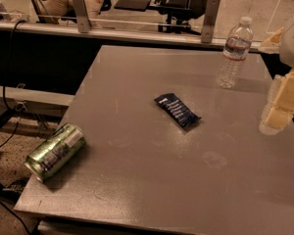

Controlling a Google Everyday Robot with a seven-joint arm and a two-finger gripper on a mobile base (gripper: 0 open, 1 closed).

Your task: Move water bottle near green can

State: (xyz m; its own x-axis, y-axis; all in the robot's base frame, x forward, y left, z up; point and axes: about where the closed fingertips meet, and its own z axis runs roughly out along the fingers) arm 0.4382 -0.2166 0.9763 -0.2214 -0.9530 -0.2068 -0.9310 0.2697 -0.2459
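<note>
Tool (pixel 278 112) rt edge; water bottle (pixel 234 53) up-left

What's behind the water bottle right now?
Behind the water bottle is the far edge of the table, then a rail with an upright metal bracket. The strip directly behind the bottle is clear. The hand hangs at the table's right edge, nearer the camera.

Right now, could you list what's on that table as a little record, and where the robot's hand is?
water bottle: upright, cap on, far right of the table
green can: on its side, near left edge
snack wrapper: dark blue, flat, mid-table
gripper: right edge of view, above the table, apart from the bottle
task status: bottle and can at opposite corners, not yet near
</note>
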